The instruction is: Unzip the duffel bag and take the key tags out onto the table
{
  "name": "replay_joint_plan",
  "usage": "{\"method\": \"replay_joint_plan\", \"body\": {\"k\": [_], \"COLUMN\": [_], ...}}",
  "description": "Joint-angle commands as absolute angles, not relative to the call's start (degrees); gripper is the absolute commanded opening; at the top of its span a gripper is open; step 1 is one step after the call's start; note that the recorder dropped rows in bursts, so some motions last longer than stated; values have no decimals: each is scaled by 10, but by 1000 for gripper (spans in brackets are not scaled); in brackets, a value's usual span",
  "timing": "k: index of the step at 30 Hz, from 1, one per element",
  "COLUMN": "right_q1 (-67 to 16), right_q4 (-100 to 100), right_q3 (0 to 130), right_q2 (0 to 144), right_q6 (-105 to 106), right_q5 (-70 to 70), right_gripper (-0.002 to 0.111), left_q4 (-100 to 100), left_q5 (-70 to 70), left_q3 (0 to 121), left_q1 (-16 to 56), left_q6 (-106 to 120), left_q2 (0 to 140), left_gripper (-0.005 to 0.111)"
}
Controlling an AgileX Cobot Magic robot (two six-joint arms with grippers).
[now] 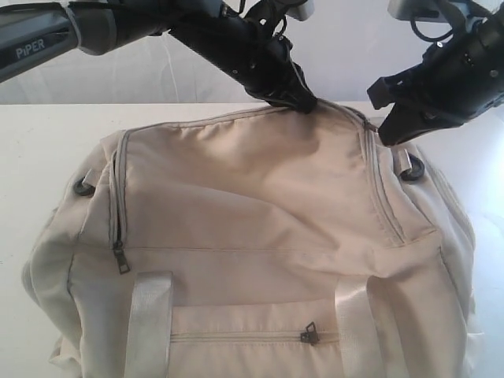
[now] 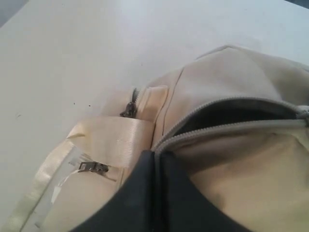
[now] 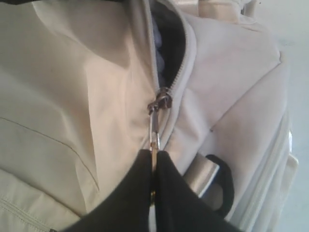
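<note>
While the left end effector (image 1: 298,96), closed on cloth, steadies the duffel bag (image 1: 252,236), the right end effector (image 1: 391,132), clamped on the zipper pull (image 3: 155,126), should draw along the track rather than upward; the beige bag lies on the white tabletop (image 1: 47,142), partly open, dark lining (image 3: 170,38) showing; key tags unseen.

Matt cloth duffel bag (image 1: 260,197), perhaps metal pull (image 3: 154,126)
</note>
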State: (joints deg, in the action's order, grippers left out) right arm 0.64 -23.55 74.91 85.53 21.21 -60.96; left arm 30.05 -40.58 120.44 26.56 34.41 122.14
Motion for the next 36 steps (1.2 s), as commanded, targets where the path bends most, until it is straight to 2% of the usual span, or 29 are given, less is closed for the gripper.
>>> {"method": "replay_joint_plan", "body": {"k": [1, 36], "right_q1": [6, 6], "right_q4": [-229, -203], "right_q3": [723, 527], "right_q2": [820, 593], "right_q6": [221, 202], "right_q5": [-643, -700], "right_gripper": [0, 0], "left_q4": [288, 280], "left_q5": [-401, -411], "left_q3": [1206, 1206], "left_q1": [259, 240], "left_q6": [342, 321], "left_q2": [1213, 1214], "left_gripper": [0, 0]}}
